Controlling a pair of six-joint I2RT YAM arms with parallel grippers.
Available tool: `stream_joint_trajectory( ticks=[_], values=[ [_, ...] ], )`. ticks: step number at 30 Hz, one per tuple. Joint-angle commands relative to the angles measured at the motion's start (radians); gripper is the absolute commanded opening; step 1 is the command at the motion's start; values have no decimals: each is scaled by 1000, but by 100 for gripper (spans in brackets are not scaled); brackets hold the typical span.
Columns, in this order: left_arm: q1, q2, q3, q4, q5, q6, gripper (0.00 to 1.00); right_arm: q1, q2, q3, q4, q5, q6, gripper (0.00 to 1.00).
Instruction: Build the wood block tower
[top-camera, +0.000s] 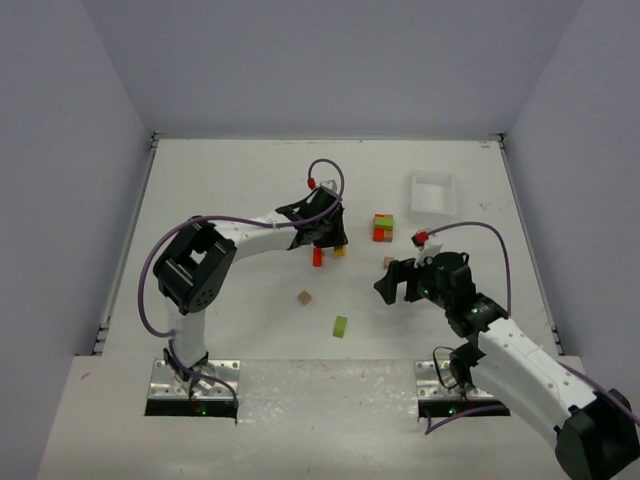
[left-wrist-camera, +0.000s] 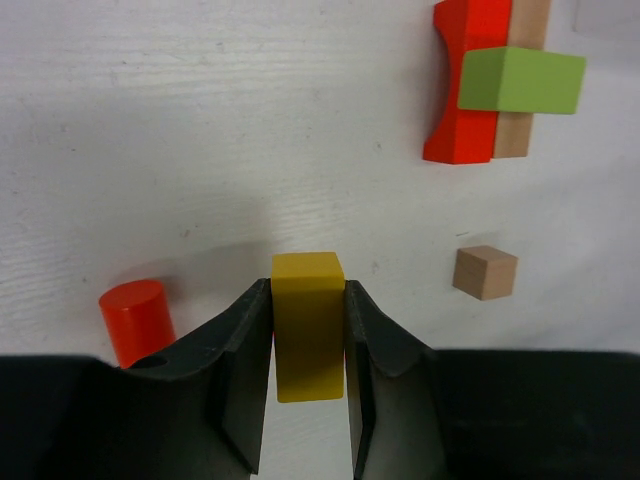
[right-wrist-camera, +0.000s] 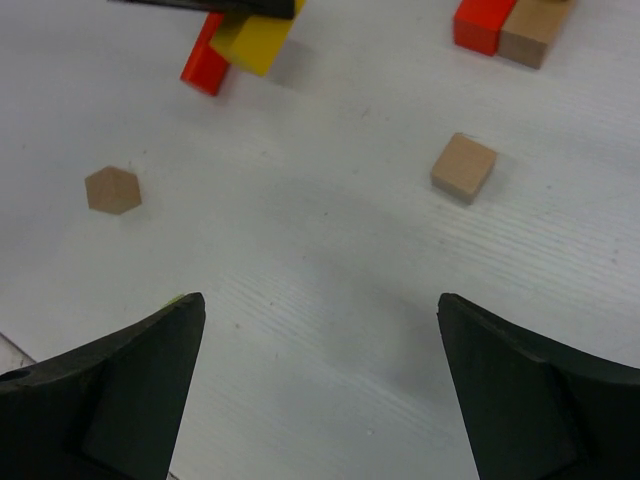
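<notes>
My left fingers (left-wrist-camera: 240, 370) are closed on the yellow block (left-wrist-camera: 308, 300), pinching its two sides, just beside the red cylinder (left-wrist-camera: 137, 318). My right fingers (right-wrist-camera: 120, 400) are spread wide, holding nothing, above bare tabletop (right-wrist-camera: 330, 250) near a brown cube (right-wrist-camera: 464, 167). The tower (left-wrist-camera: 465, 110), red and brown pieces with a green block (left-wrist-camera: 520, 80) on top, stands well apart, farther out. The risks, as I judge them:
- Swinging away could clip the cylinder and roll it.
- The block could pivot in so narrow a pinch.
- Setting it down crooked could push the green block off or topple the stack.
</notes>
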Motion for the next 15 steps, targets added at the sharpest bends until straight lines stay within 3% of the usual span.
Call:
stream_joint_trajectory(
  ticks=[1,7,15],
  values=[
    [-33,-56,-41,114,85,-65,0,138,66,73,56,128,-84,99],
    [-63,-64,16,131,82,-5,0,147,90,159,-176,505,81,99],
    [-91,-51,90,125,91,64,0,145,10,154,-203,560,99,99]
  ],
)
